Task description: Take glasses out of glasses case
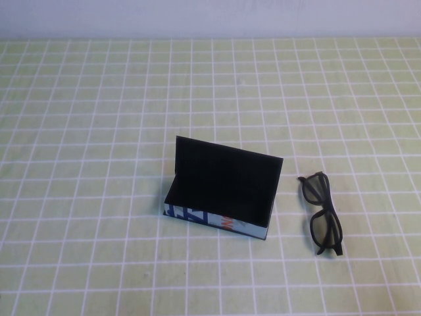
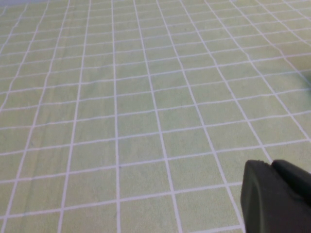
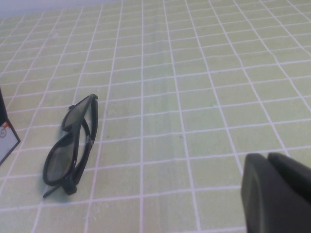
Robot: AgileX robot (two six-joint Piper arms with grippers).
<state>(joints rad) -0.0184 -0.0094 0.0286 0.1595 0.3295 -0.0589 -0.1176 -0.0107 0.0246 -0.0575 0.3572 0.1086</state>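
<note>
The glasses case (image 1: 220, 191) stands open in the middle of the table, its black flap lid raised and its printed side toward me. The black glasses (image 1: 321, 212) lie folded on the cloth to the right of the case, apart from it. They also show in the right wrist view (image 3: 70, 143), with a corner of the case (image 3: 6, 133) at the edge. My right gripper (image 3: 268, 162) is shut and empty, away from the glasses. My left gripper (image 2: 272, 167) is shut and empty over bare cloth. Neither arm shows in the high view.
A green cloth with a white grid (image 1: 99, 131) covers the whole table. A pale wall (image 1: 197, 16) runs along the far edge.
</note>
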